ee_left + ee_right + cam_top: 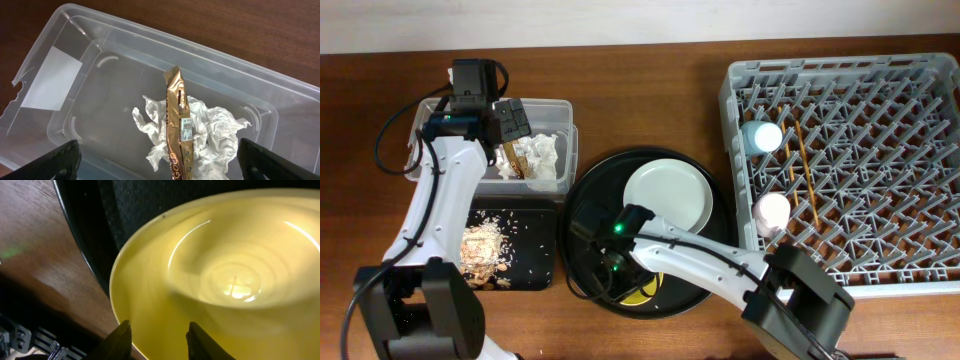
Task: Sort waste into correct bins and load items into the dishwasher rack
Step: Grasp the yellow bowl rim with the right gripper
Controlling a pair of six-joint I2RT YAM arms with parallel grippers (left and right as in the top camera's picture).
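Note:
My left gripper [510, 125] [160, 149] hangs open over the clear tub [563, 110] [65, 30]. The brown-gold wrapper [512, 160] [177, 120] lies free on crumpled white napkins [544, 155] [217, 125] inside the tub. My right gripper [613, 268] [159, 336] is low in the round black tray [588, 195], open, its fingers on either side of the yellow bowl's [646, 293] [235, 280] rim. The pale plate [667, 195] lies in the same tray. The blue cup [761, 137], pink cup [772, 210] and chopsticks [801, 160] are in the grey rack [860, 75].
The shallow black rectangular tray [535, 262] at the front left holds brownish food scraps [482, 248]. The tub has a white label [50, 80] on one end wall. The rack fills the right side of the table.

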